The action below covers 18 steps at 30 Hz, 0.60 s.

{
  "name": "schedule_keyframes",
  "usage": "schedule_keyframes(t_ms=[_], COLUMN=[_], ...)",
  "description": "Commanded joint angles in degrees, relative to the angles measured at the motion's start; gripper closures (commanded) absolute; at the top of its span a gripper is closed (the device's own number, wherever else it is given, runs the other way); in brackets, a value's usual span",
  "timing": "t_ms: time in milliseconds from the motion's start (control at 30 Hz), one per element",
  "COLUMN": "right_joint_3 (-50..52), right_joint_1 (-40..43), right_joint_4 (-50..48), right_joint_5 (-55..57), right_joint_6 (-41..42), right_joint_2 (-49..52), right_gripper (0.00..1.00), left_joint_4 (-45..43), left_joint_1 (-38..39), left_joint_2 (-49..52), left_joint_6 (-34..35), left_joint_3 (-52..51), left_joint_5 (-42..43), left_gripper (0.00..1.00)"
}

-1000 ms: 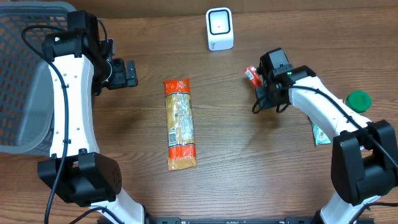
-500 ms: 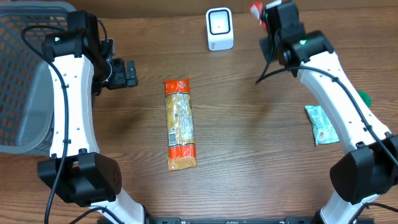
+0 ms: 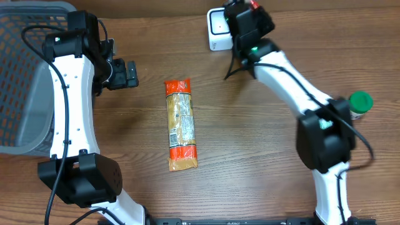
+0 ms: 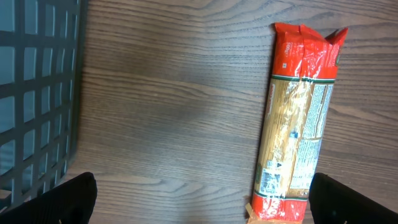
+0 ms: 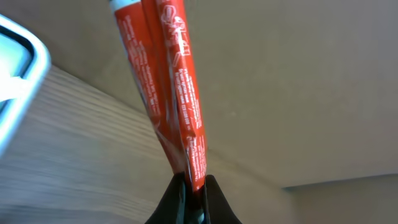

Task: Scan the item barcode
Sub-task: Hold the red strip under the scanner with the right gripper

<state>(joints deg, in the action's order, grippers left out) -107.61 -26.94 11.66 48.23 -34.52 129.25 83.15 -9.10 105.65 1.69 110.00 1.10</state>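
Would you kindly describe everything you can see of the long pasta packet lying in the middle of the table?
The pasta packet is long and narrow, of glossy plastic film. It has orange-red crimped ends, a clear middle showing pale yellow strands, and printed panels along one side. It looks sealed and whole. It lies flat on the wooden table, running from the near side toward the far side, slightly tilted, touching only the tabletop.

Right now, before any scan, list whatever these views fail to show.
- Red packet: right wrist view, print too blurred to find a barcode; overhead, the right end effector hides nearly all of it.
- Scanner: overhead, its right side sits under the right arm; right wrist view cuts it at the left edge.
- Green-capped container: overhead, only the cap is clear; the rest is too small to tell.
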Motion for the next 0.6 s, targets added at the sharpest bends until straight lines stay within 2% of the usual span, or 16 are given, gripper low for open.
schedule_keyframes(t_ms=[0,167,567], right_joint_3=[-0.3,-0.2,0.0], right_joint_1=[-1.2,-3.0,-6.4], right_joint_4=[-3.7,-9.6,-15.2], right_joint_5=[9.7,12.5,16.1], right_joint_6=[-11.0,-12.9,-21.5], right_joint_2=[3.2,8.4,17.6], right_gripper=[0.96,0.96,0.96], left_joint_4=[0.0,0.0,0.0], left_joint_1=[0.1,0.1,0.1], left_joint_2=[-1.4,-1.4,-1.4], left_joint_6=[-0.4,-0.4,-0.5], left_joint_3=[1.0,1.0,1.0], left_joint_5=[0.2,0.2,0.2], left_gripper=[0.00,0.00,0.00])
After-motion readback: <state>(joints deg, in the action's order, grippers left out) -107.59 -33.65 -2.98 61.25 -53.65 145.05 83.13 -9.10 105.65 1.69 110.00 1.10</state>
